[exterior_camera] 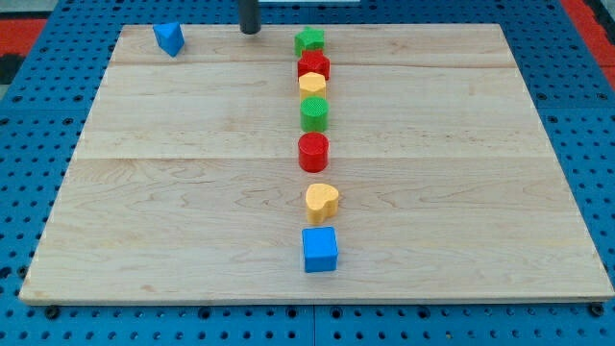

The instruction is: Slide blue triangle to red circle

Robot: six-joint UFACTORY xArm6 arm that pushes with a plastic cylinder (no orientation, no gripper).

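The blue triangle [169, 38] lies at the board's top left corner. The red circle [313, 152] stands near the middle of the board, in a column of blocks. My tip [250, 31] is at the view's top, to the right of the blue triangle and left of the column's top, apart from both.
The column runs down the middle: a green block [309, 41], a red block [313, 66], a yellow block [312, 85], a green circle [314, 114], then below the red circle a yellow heart [322, 201] and a blue cube [320, 249]. The wooden board [144, 192] sits on blue pegboard.
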